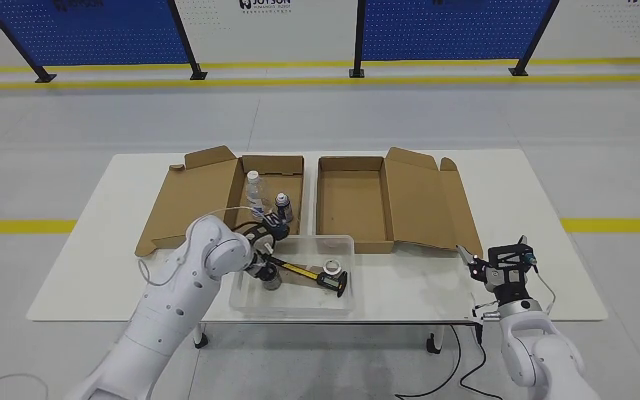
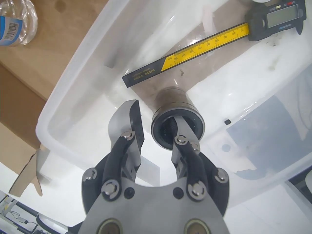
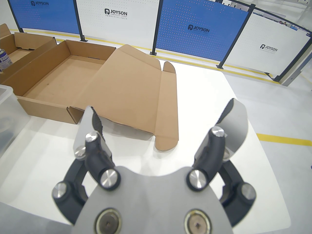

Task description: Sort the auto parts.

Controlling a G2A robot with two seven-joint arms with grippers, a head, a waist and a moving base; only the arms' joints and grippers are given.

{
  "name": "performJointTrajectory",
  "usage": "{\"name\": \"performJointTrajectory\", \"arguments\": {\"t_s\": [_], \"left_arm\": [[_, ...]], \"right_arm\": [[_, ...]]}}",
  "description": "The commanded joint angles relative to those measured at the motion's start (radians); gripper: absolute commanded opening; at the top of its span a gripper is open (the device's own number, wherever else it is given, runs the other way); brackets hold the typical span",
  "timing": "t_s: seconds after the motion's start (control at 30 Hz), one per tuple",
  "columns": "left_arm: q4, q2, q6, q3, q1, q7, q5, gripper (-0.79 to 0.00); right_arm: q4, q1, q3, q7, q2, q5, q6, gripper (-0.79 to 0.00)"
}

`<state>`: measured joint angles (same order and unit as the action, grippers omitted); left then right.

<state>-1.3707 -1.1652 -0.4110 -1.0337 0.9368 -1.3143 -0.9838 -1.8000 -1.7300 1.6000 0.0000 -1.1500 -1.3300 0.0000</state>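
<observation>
likely heavy and slick, the bearing (image 2: 179,105) in the tub (image 2: 80,49) is straddled at its wall by the spread left gripper (image 2: 154,114).

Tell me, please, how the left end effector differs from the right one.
The left end effector is down in the clear bin, one finger inside the bearing; the right end effector hangs over the table, touching nothing. The left's fingers stand closer together than the right's. Both are open.
</observation>
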Motion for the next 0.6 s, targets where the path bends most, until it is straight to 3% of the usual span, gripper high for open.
{"name": "performJointTrajectory", "arguments": {"t_s": [0.0,0.27,0.37,0.57], "left_arm": [[0.013,-0.002,0.0,0.008,-0.003,0.003,0.014,-0.551],[0.061,-0.005,0.009,0.032,-0.02,0.023,0.033,-0.628],[0.072,-0.005,0.009,0.035,-0.026,0.027,0.042,-0.785],[0.065,-0.003,0.009,0.038,-0.026,0.033,0.049,-0.785]], "right_arm": [[0.0,0.0,0.0,0.0,0.0,0.0,0.0,0.0],[0.0,0.0,0.0,0.0,0.0,0.0,0.0,0.0],[0.0,0.0,0.0,0.0,0.0,0.0,0.0,0.0],[0.0,0.0,0.0,0.0,0.0,0.0,0.0,0.0]]}}
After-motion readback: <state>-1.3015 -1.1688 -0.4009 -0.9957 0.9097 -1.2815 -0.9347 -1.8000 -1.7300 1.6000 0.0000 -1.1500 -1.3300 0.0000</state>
